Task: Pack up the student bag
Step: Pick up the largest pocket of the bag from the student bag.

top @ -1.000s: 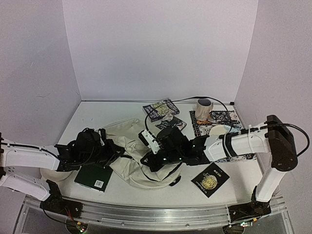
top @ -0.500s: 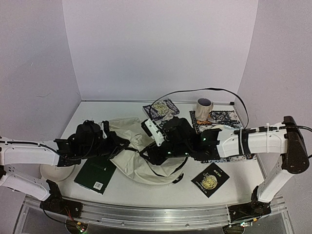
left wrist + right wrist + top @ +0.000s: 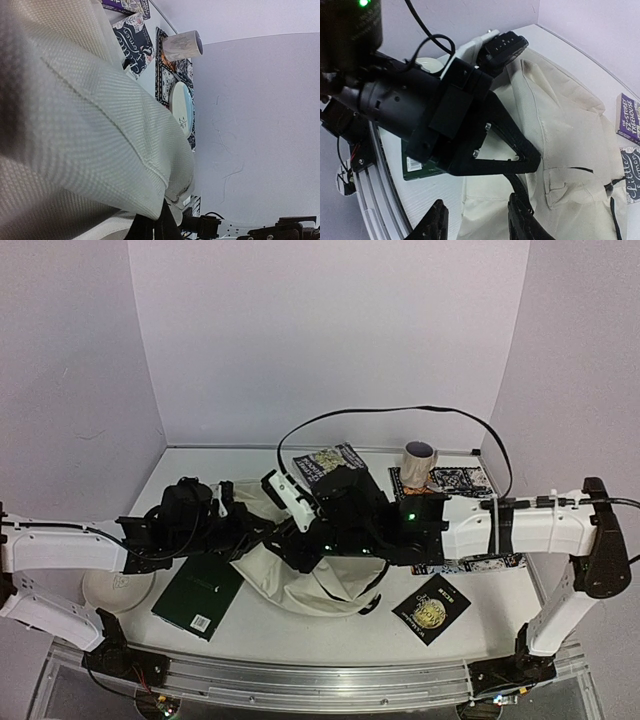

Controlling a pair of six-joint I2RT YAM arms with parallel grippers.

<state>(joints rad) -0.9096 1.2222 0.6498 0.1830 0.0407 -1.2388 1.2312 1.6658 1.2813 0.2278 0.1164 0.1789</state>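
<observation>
the student bag [image 3: 295, 585] lies crumpled on the table [image 3: 320, 635], partly hidden beneath both grippers; its weave fills the left wrist view. the left gripper [image 3: 532, 160] reaches across, jaws clamped on the bag's edge. the right gripper [image 3: 477, 220] hovers above, jaws apart, tips cut off.

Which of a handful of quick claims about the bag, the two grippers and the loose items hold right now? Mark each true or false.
1. The left gripper is shut on the fabric of the student bag. True.
2. The right gripper is clamped on the dark green book. False: its jaws stand open over the bag with nothing between them, and that book lies on the table by the left arm.
3. The mug stands upright on the patterned mat. True.
4. The black book with a gold emblem is inside the bag. False: it lies on the table, to the right of the bag.
</observation>
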